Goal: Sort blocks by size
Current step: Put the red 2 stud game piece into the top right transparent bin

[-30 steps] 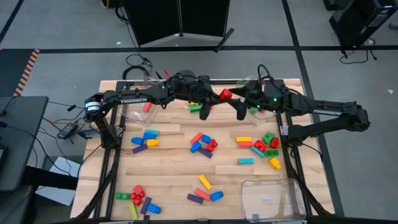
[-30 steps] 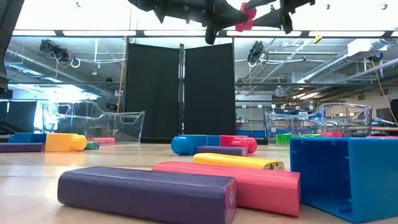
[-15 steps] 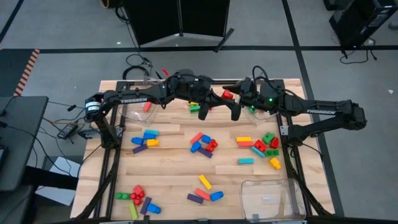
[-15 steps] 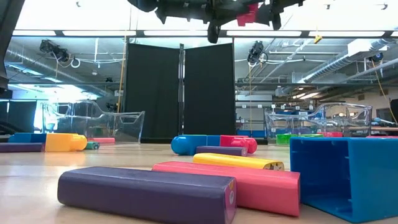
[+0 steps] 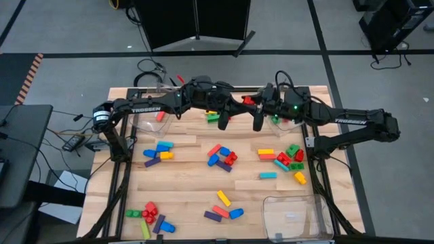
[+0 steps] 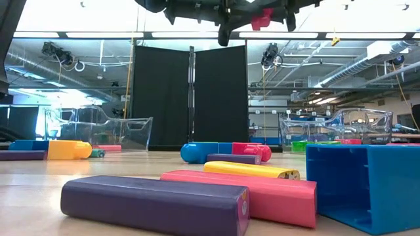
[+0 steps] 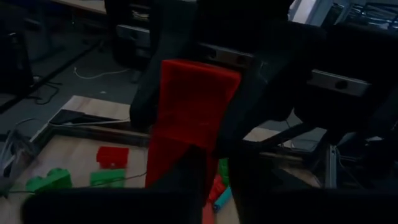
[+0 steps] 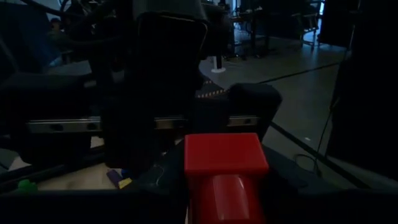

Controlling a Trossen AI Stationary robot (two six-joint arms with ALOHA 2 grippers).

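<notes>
I have both arms meeting in the air over the far middle of the wooden counter (image 5: 183, 196), with a small red plastic block (image 5: 248, 102) caught between them. The left claw (image 5: 237, 106) has its fingers pinched narrowly on the block's near end; in the left wrist view the red block (image 7: 189, 124) fills the space ahead of the fingers, with the other arm's dark body right behind it. The right claw (image 5: 255, 103) faces it from the opposite side, fingers partly closed around the same block; the right wrist view has the red block (image 8: 224, 165) sitting between that arm's own fingers. In the low view the block (image 6: 262, 18) hangs well above the counter. The other plastic blocks lie loose in clusters on the counter: one at centre (image 5: 222, 157), one right of centre (image 5: 285, 160), one left (image 5: 158, 153), one at the near left corner (image 5: 150, 218). A clear plastic bin (image 5: 293, 215) stands at the near right corner.
</notes>
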